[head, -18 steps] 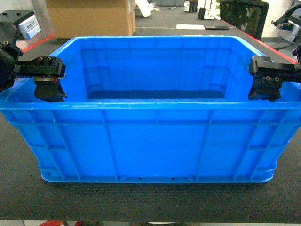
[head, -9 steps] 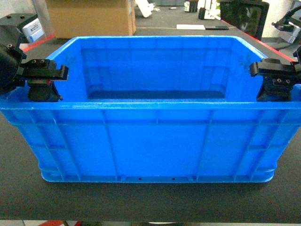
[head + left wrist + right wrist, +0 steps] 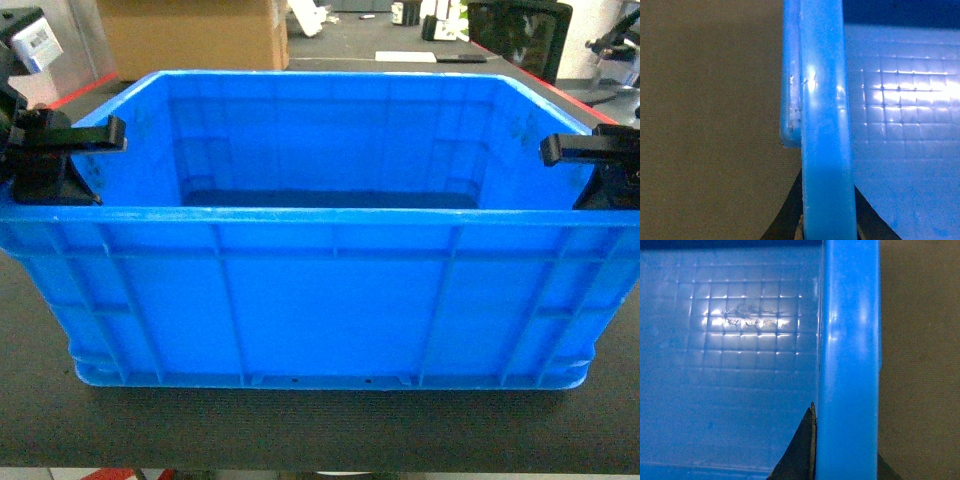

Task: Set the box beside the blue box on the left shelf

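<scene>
Head view showed the box (image 3: 320, 290) on the dark bench (image 3: 300, 430), my left tool (image 3: 60, 160) and right tool (image 3: 595, 165) each clenched on a side rim, so uneven lifting could tip it loose.

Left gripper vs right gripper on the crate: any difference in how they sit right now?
The left gripper straddles the crate's left end rim; the right gripper straddles the right end rim. The left shows more of its body in the head view; the right is cut by the frame edge. In both wrist views the rim runs between the fingers.
</scene>
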Controlling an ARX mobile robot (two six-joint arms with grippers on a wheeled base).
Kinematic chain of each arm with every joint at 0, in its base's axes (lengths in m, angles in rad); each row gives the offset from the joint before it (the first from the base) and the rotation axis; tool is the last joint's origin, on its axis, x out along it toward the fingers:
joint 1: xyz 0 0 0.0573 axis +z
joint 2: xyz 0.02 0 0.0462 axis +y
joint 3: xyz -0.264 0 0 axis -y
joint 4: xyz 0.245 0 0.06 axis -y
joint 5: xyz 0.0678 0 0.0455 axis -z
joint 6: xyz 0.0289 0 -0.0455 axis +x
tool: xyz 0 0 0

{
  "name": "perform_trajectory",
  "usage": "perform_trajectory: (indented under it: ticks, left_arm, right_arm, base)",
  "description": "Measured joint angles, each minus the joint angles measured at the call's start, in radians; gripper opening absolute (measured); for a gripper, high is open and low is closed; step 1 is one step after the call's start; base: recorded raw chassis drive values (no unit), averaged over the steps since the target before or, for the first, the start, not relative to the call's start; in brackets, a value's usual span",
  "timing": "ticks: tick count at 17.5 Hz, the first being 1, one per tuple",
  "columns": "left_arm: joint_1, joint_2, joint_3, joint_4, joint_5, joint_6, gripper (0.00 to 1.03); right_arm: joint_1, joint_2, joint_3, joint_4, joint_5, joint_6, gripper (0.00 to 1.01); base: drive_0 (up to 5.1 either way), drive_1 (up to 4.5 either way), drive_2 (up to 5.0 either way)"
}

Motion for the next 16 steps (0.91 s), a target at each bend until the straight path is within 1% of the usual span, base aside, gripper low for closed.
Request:
perform_trajectory:
  ticks: [2, 3, 5, 7, 8, 9, 14, 16]
  left_arm:
    - [0.0, -0.06, -0.001, 0.022, -0.001, 0.0, 0.06]
    - [0.0, -0.111, -0.001, 0.04, -0.001, 0.0, 0.06]
    - [0.0, -0.199, -0.001, 0.074, -0.014, 0.01, 0.06]
    - [0.0, -0.261, 0.0, 0.101, -0.02, 0.012, 0.06]
    - [-0.004, -0.286, -0.001, 0.129, -0.026, 0.016, 0.06]
    - [-0.01, -0.29, -0.019, 0.154, -0.046, 0.027, 0.06]
    - [-0.01, -0.29, -0.028, 0.155, -0.045, 0.027, 0.06]
    - [-0.009, -0.291, -0.028, 0.154, -0.048, 0.027, 0.06]
  right_arm:
    - [0.006, -0.062, -0.003, 0.024, 0.01, -0.002, 0.08]
    - [0.011, -0.109, -0.003, 0.051, 0.023, -0.006, 0.08]
    - [0.019, -0.192, -0.003, 0.081, 0.039, -0.011, 0.08]
    - [0.026, -0.254, -0.003, 0.114, 0.05, -0.02, 0.08]
    - [0.029, -0.284, -0.012, 0.154, 0.068, -0.031, 0.08]
    - [0.034, -0.29, -0.044, 0.184, 0.082, -0.036, 0.08]
    - [0.034, -0.29, -0.047, 0.182, 0.082, -0.038, 0.08]
    - [0.039, -0.29, -0.047, 0.183, 0.083, -0.037, 0.08]
  base:
    - [0.0, 0.0, 0.0]
    - [0.0, 0.0, 0.0]
    - [0.0, 0.0, 0.0]
    - [0.0, 0.0, 0.0]
    - [0.0, 0.0, 0.0]
    - [0.0, 0.0, 0.0]
    - [0.0, 0.0, 0.0]
    - [-1.4, -1.43, -1.4]
